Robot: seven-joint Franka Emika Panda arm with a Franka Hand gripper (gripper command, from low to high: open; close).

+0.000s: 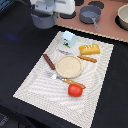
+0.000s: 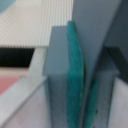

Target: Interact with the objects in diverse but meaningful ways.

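Exterior view. I log a pale woven placemat (image 1: 65,67) laid at an angle on a dark table (image 1: 15,55).
- Round tan plate (image 1: 68,65) — near the mat's middle.
- Golden-yellow bread loaf (image 1: 89,49) at about 2 o'clock from the plate, near the mat's far edge.
- Pale-blue carton (image 1: 68,39) at about 12 o'clock from the plate, upright.
- Brown sausage stick (image 1: 48,61) at 9 o'clock, lying just beside the plate's rim.
- Red tomato (image 1: 75,90) at about 5 o'clock, apart from the plate.
- Orange-handled cutlery: one piece (image 1: 86,58) between the plate and the loaf, another (image 1: 67,80) along the plate's near rim, between the plate and the tomato.
- Grey pot (image 1: 90,15) off the mat, on a pinkish counter (image 1: 107,30) at about 1 o'clock, with one handle pointing toward the mat.
- The arm's white and grey body (image 1: 47,10) sits at the picture's upper edge, at about 11 o'clock from the plate and above the table, holding another grey pot clear of the items on the mat. From here I cannot see its fingers.

Wrist view. The gripper (image 2: 85,85) fills the frame. I see a grey finger faced with a teal pad (image 2: 75,80), and the held pot's grey wall close against it with only a thin dark seam between — the jaws are partly open, with the pot caught in them. Behind them I make out a blurred strip of the mat (image 2: 30,25) and some pink surface (image 2: 10,82).
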